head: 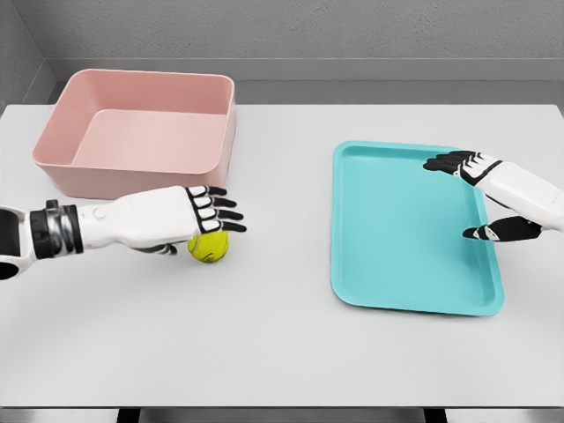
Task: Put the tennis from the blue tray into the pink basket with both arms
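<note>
Left hand (204, 214) over tennis ball (210, 246), ball's top hidden.

We see yellow-green tennis ball (210, 246) on table just in front of pink basket's right front corner, outside both basket (141, 132) and blue tray (410, 229).

Left arm is extended in from lower left, forearm level; left hand (201, 217) is held palm-down, fingers stretched flat. Right hand (490, 196) is seen at right edge, fingers spread, thumb dropped below.
</note>
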You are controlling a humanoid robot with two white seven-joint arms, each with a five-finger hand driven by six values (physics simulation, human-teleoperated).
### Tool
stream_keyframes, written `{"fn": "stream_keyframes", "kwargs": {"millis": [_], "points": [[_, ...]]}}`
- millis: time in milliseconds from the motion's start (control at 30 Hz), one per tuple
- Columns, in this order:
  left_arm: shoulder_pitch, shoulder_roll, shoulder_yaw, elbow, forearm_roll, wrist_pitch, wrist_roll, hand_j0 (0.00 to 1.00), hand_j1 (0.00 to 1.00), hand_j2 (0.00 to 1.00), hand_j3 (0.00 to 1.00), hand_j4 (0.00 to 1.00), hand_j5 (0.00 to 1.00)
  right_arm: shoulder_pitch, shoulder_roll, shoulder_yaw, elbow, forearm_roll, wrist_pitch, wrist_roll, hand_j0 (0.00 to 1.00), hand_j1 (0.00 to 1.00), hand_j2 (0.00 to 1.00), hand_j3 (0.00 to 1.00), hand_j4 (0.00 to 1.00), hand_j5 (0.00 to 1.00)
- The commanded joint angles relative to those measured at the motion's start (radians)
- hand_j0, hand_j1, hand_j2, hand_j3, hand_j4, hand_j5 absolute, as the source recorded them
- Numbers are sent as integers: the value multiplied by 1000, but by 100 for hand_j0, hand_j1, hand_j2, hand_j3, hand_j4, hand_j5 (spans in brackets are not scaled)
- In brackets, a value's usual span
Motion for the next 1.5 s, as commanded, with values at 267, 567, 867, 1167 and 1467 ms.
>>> {"fn": "stream_keyframes", "kwargs": {"millis": [267,567,867,1167,1467], "points": [[-34,-43,-70,87,45,1,0,100,100,100,100,100,100,0,-2,0,14,-8,3,0,100,100,100,100,100,100],[-58,-43,-113,116,66,1,0,100,100,100,100,100,100,2,-7,0,37,-12,3,-1,100,100,100,100,100,100],[-66,-73,-130,139,63,1,0,100,100,100,100,100,100,2,-7,0,35,-12,3,-1,100,100,100,100,100,100],[-72,-81,-136,162,63,1,0,100,100,100,100,100,100,3,-5,0,38,-11,3,-1,100,100,100,100,100,100],[-72,-99,-148,188,63,1,0,99,99,99,99,99,99,3,-5,0,38,-11,3,-1,100,100,100,100,100,100]]}}
